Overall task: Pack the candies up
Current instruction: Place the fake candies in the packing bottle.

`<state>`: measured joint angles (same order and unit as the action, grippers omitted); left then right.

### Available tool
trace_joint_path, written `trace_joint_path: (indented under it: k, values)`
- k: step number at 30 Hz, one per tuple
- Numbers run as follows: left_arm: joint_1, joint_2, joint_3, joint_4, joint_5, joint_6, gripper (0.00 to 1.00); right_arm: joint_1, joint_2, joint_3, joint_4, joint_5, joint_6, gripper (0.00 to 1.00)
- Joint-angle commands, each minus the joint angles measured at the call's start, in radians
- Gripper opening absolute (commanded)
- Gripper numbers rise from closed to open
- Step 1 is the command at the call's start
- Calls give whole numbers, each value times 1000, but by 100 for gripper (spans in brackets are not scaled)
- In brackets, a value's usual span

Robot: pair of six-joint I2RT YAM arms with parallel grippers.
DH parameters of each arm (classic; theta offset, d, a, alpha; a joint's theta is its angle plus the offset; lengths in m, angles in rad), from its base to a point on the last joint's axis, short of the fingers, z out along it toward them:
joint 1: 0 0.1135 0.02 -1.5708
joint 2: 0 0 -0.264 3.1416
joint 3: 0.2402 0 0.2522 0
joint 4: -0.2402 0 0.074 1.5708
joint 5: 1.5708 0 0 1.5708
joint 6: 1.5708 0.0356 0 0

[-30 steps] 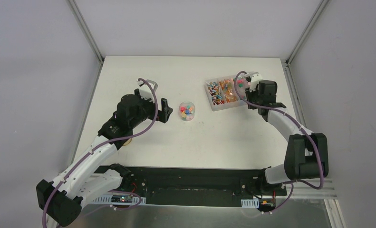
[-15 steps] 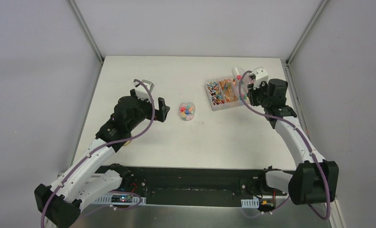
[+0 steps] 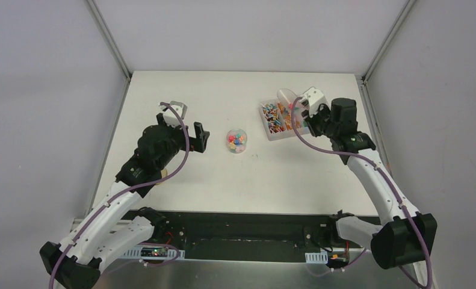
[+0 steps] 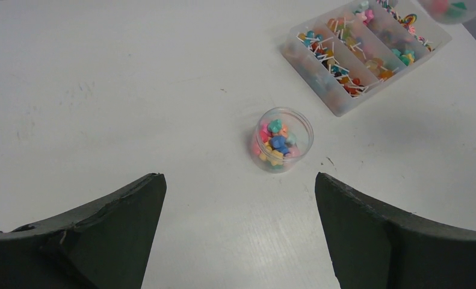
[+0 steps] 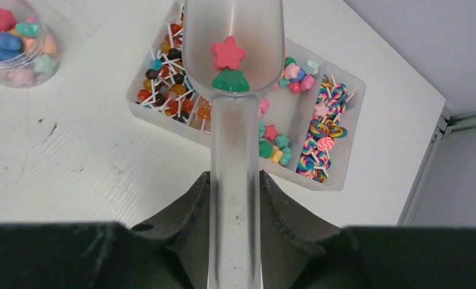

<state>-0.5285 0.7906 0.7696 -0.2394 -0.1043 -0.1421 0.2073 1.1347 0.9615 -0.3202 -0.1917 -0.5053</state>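
top: overhead, far | 2 wrists: near, downward | 3 share jar

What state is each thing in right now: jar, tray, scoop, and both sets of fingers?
Jar: upright, lid off, partly filled with candies.
Tray: open, compartments stocked.
Scoop: lifted over the tray, carrying two candies.
Left fingers: wide open, empty, facing the jar.
Right fingers: closed on the scoop's handle.
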Motion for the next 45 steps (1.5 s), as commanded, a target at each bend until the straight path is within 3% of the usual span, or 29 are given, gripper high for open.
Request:
trace_joint_path:
  k: [1,9,17,32,45]
  values:
    - [2,-53,-17,51,-63,2,99,100,-20,68,-56,75,-122,0]
    - [2,-98,-30,64,-108,2,99,372,33,96,-131,271,-287,0]
    - [2,-115,-33,64,-128,3,99,527,149,175,-210,450,-348,0]
    - [2,-126,-35,64,-120,3,99,707,284,254,-255,685,-449,0]
    - [2,-126,-36,66,-121,7,99,749,333,297,-298,756,-466,0]
